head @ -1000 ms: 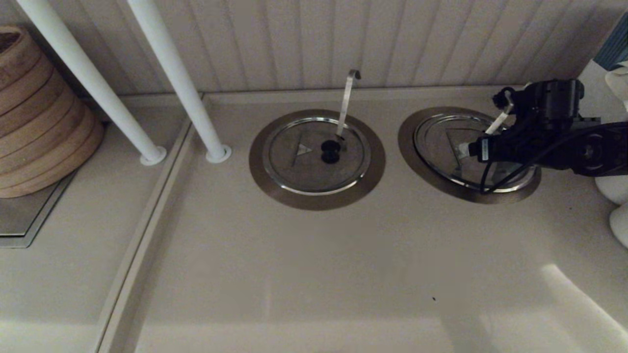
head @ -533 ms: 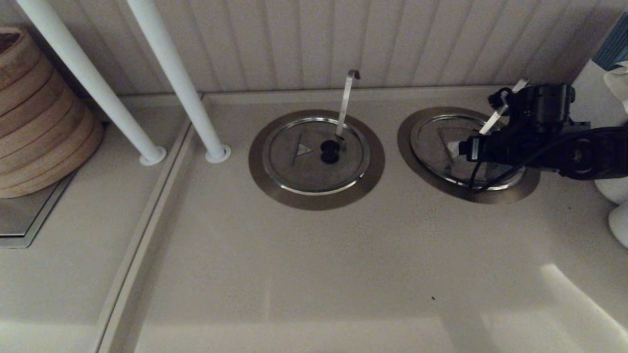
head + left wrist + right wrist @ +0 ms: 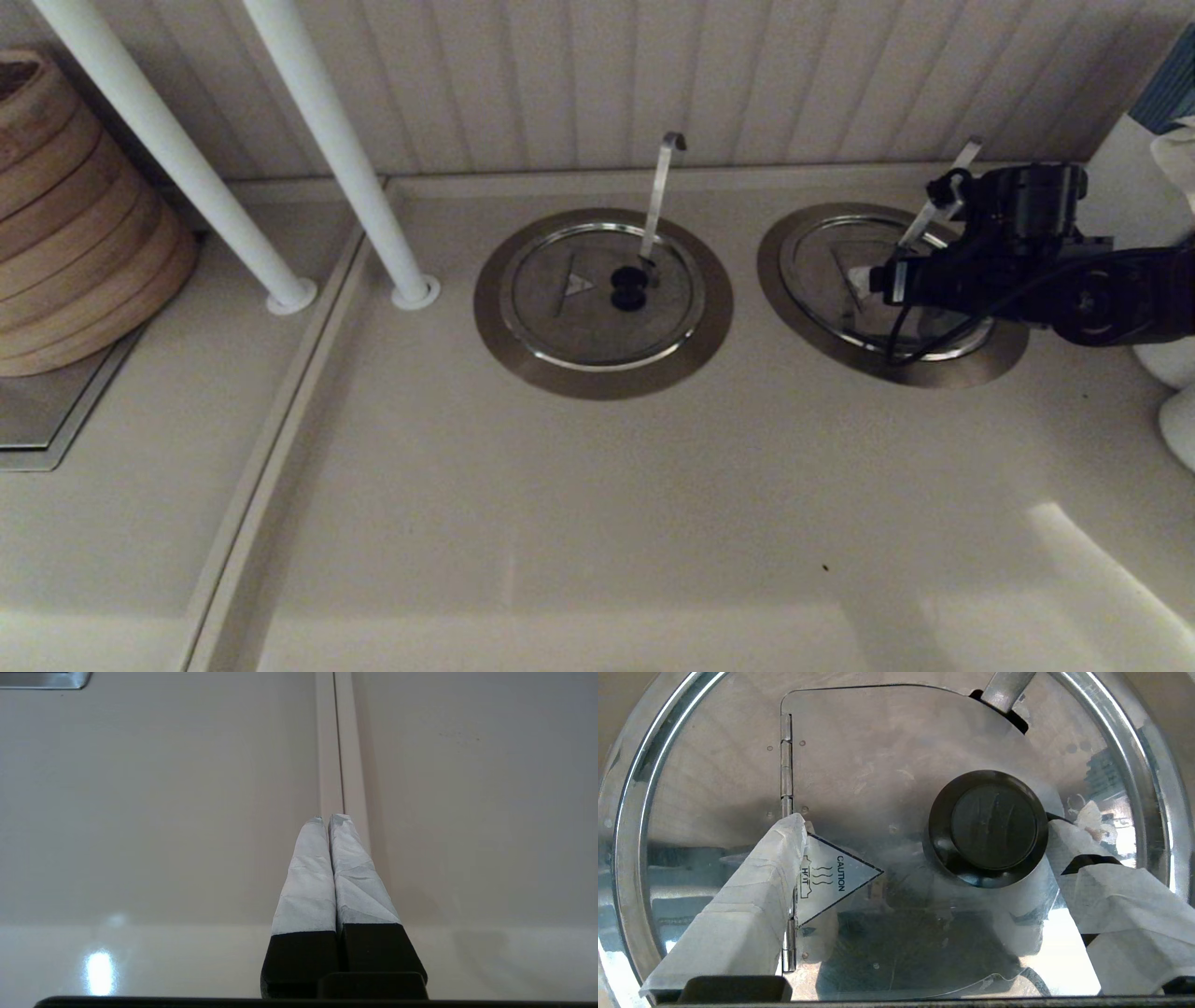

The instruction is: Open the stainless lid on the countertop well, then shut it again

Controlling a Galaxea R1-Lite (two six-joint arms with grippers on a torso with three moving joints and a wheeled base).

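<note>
The stainless lid [image 3: 836, 266] lies flat in the countertop well, ringed by the dull-steel collar [image 3: 777, 280]. Its straight utensil handle [image 3: 945, 194] rises from the notch [image 3: 1013, 716]. In the right wrist view I see the lid [image 3: 887, 756] with its hinge, the triangular caution mark [image 3: 831, 877] and the black knob [image 3: 989, 825]. My right gripper [image 3: 924, 828] hangs just above the lid, open; the knob sits between its fingers, close against one taped finger [image 3: 1069, 844]. In the head view this gripper [image 3: 873, 280] covers the lid's right half. My left gripper [image 3: 329, 817] is shut, empty, over bare countertop.
The twin lid [image 3: 579, 317] with a hook-ended handle [image 3: 665, 182] sits to the left. Two white poles [image 3: 327, 149] stand at the back left, a stack of bamboo steamers [image 3: 75, 215] at the far left, and white objects [image 3: 1178, 359] at the right edge. The panelled wall runs close behind.
My right arm has shifted a little to the left over the lid. The straight handle now stands higher and longer in view, and the lid's rim looks drawn in.
</note>
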